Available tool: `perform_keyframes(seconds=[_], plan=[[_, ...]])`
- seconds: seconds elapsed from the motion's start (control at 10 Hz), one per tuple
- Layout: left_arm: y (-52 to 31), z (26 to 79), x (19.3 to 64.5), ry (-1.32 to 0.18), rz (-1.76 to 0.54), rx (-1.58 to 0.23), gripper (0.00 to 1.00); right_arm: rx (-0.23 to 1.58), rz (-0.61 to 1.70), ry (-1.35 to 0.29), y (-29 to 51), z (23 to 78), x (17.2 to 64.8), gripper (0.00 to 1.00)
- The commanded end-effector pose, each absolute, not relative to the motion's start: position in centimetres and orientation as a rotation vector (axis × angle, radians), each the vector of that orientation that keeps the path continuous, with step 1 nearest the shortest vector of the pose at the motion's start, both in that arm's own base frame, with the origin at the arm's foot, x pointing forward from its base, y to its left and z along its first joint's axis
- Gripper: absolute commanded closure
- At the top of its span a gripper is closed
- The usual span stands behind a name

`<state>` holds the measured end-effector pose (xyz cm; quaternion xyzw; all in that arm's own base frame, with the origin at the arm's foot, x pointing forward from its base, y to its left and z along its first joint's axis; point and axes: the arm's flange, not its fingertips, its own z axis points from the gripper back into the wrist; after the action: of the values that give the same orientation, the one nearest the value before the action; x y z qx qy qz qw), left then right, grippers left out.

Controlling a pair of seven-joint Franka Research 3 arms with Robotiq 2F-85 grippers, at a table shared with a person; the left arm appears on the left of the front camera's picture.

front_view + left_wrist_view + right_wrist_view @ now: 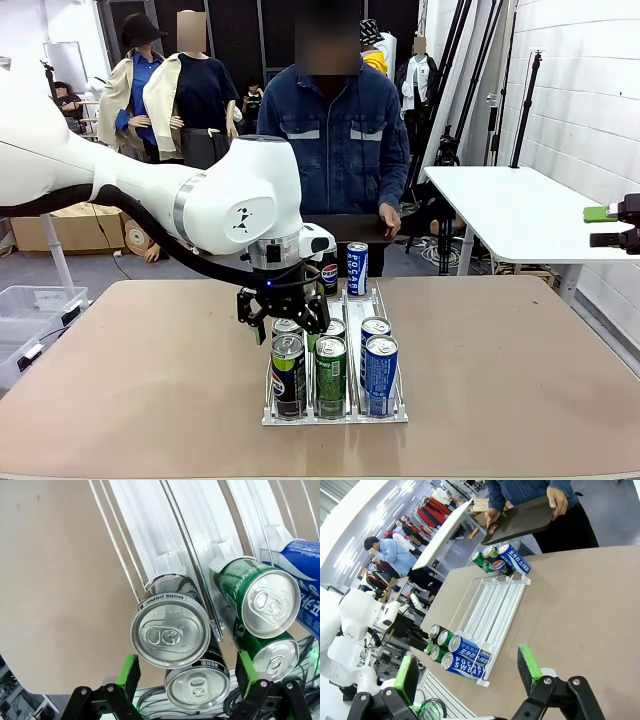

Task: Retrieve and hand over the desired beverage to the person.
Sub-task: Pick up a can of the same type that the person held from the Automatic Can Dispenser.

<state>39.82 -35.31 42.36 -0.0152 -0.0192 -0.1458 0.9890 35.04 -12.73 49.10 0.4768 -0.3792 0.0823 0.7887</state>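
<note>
The left arm reaches in from the left of the front view. The left jaws hang spread wide just over the black cans at the near end of the rack, bottom centre. In the wrist view the green pads flank one black can without touching it. Green cans and blue cans fill the neighbouring lanes, and three further cans stand at the far end. The person, upper centre behind the counter, holds a dark tray. The right jaws sit spread and empty at the right edge.
</note>
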Motion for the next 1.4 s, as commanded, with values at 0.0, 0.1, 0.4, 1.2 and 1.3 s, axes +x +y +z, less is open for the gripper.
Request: perform_keyframes(seconds=[0.0, 0.1, 0.4, 1.2, 1.3], plan=[[-36.01, 41.88, 40.1, -0.071, -0.259, 0.012, 0.0, 1.029, 0.182, -0.82, -12.69, 49.08, 35.04, 0.0], [-36.04, 41.57, 40.06, -0.062, -0.257, 0.012, 0.0, 1.029, 0.182, -0.82, -12.69, 49.08, 35.04, 0.0], [-36.15, 41.59, 40.07, -0.046, -0.251, -0.003, 0.0, 1.029, 0.182, -0.82, -12.69, 49.08, 35.04, 0.0], [-36.03, 41.56, 39.39, 0.021, -0.311, -0.011, 0.26, 1.029, 0.182, -0.82, -12.69, 49.08, 35.04, 0.0], [-36.02, 41.55, 39.29, 0.024, -0.316, -0.009, 0.35, 1.029, 0.182, -0.82, -12.69, 49.08, 35.04, 0.0]])
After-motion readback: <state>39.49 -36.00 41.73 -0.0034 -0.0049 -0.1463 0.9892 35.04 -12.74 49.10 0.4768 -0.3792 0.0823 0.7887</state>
